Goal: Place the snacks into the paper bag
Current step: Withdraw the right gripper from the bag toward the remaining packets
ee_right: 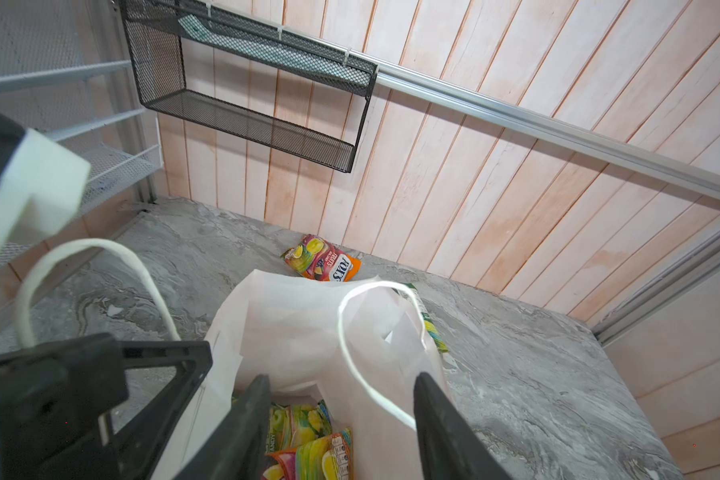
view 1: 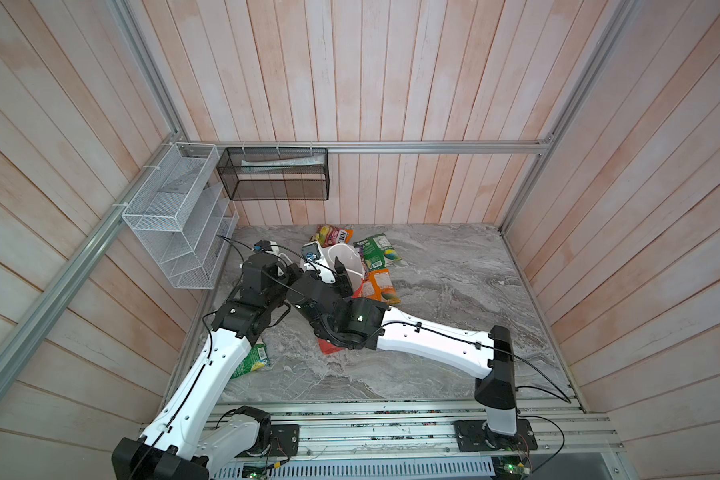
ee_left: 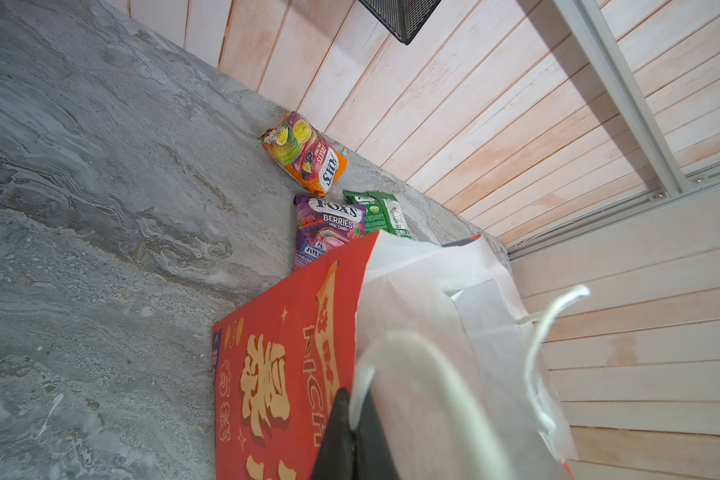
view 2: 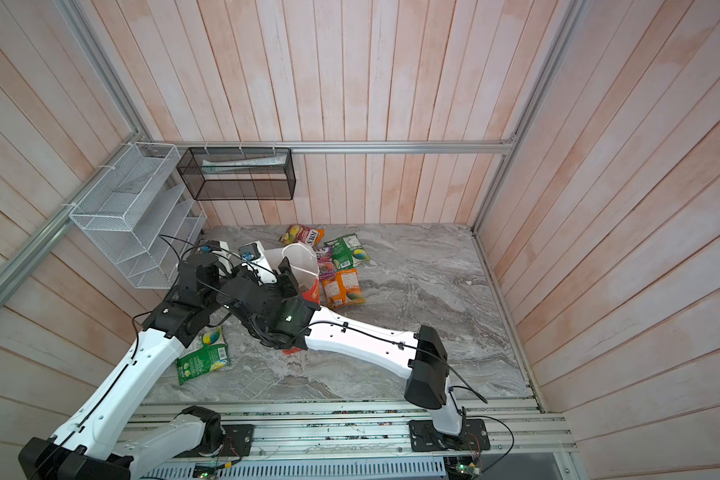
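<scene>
Paper bag [ee_right: 292, 324] holds fruit candy packets [ee_right: 308, 440], perhaps two; right fingers [ee_right: 250, 415] apart above them, left fingers [ee_left: 337, 432] clamped on its rim. Marble-grey bench [ee_right: 516, 374], pale plank walls [ee_right: 474, 166].

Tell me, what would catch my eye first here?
The red paper bag stands left of centre on the marble table, its rim pinched by the left gripper, while the open right gripper hangs over candy packets inside. Bright snacks lie scattered beside it.
</scene>
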`<state>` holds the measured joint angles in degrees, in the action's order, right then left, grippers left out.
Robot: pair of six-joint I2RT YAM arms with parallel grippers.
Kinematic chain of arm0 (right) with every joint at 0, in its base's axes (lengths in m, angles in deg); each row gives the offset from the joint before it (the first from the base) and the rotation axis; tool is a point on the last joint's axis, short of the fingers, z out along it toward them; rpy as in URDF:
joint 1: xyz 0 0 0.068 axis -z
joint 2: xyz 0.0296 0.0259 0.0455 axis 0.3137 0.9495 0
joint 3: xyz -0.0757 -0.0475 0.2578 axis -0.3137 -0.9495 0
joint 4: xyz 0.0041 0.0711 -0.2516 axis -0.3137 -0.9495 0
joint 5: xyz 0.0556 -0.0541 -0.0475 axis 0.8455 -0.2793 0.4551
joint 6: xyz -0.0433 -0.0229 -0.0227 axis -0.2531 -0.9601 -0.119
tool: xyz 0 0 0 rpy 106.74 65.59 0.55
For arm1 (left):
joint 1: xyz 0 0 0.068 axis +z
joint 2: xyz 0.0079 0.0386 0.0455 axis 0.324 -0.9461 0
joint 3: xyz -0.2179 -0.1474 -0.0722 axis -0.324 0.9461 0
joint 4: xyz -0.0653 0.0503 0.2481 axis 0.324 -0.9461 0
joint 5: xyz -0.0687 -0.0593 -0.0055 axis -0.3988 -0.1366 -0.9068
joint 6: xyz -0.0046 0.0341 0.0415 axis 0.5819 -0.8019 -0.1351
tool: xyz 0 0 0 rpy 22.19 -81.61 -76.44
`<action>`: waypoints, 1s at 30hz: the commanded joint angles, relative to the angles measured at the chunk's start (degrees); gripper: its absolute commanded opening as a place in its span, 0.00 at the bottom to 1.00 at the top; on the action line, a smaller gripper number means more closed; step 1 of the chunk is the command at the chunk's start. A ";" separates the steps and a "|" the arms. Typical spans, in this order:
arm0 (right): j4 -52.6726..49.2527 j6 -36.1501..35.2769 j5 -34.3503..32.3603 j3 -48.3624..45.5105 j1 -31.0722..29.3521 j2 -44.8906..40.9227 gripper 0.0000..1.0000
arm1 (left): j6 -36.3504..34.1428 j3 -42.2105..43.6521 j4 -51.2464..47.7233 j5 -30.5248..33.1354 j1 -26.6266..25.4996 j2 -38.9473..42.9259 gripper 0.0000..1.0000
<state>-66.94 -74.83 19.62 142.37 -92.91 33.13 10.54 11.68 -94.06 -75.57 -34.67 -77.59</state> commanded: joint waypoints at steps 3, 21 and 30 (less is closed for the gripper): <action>3.89 -1.49 4.71 -7.33 2.96 -9.38 0.61 | -0.55 0.36 -0.04 -1.36 -0.30 0.45 0.00; 19.26 14.88 55.84 -37.34 45.14 -21.71 0.87 | -0.32 0.45 -0.41 0.33 -0.39 1.61 0.00; 26.08 18.63 70.91 -37.90 55.73 -7.57 0.88 | -0.32 0.45 -0.13 0.29 -0.43 1.27 0.00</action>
<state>-44.47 -58.50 82.52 104.56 -39.12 22.51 10.54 11.68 -94.46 -75.33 -34.83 -76.72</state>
